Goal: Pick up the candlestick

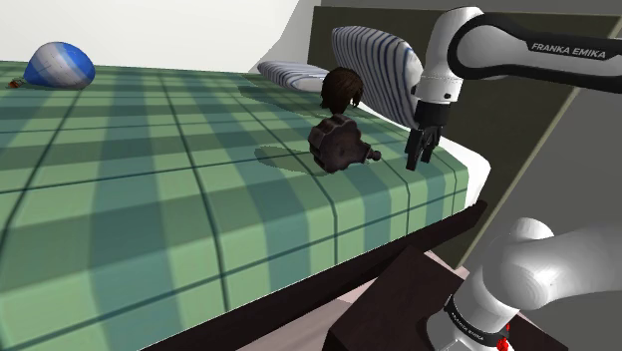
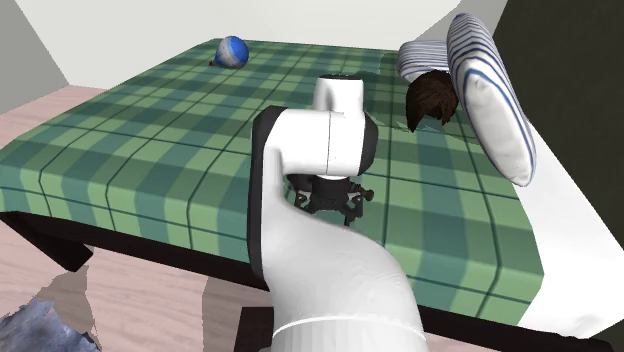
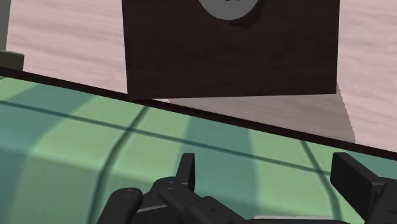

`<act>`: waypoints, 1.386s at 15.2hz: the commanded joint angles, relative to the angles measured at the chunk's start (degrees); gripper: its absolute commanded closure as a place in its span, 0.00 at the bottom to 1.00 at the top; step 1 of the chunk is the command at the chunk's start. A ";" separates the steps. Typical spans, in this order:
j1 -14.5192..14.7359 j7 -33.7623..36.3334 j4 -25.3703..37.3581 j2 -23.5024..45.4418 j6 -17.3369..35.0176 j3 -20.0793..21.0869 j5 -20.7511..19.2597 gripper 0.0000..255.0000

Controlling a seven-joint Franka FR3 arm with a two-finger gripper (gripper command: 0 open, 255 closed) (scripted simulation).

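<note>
Hovering with my end effector [image 1: 416, 160] wide open, I see the candlestick [image 1: 341, 143] near it, untouched, toward the bed's [image 1: 150, 199] middle.

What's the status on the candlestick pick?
Fingers open, empty, above bed edge. Candlestick on the bed, apart from fingers. Nothing between them.

Open bedcover [image 1: 199, 199] between tool [image 1: 417, 160] and candlestick [image 1: 342, 145], brown hairy object [image 1: 345, 90] and striped pillows [image 1: 371, 62] close behind

Bedroom — plaid bed [image 1: 150, 189], pillows [image 1: 374, 60].
</note>
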 commanded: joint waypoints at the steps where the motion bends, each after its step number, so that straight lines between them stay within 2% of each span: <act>1: 0.00 0.00 0.00 0.00 0.00 0.00 0.00 0.00; 6: 2.84 -16.87 -2.57 1.72 11.42 -7.67 -4.96 0.00; 11: 7.05 -33.60 -2.08 6.57 22.92 -15.83 -6.89 0.00; 15: 11.98 -47.56 0.49 12.07 31.10 -22.62 -5.52 0.00; 19: 18.47 -62.59 4.81 18.39 37.45 -29.71 -1.01 0.00; 21: 19.42 -64.73 4.81 19.35 38.84 -30.80 -0.18 0.00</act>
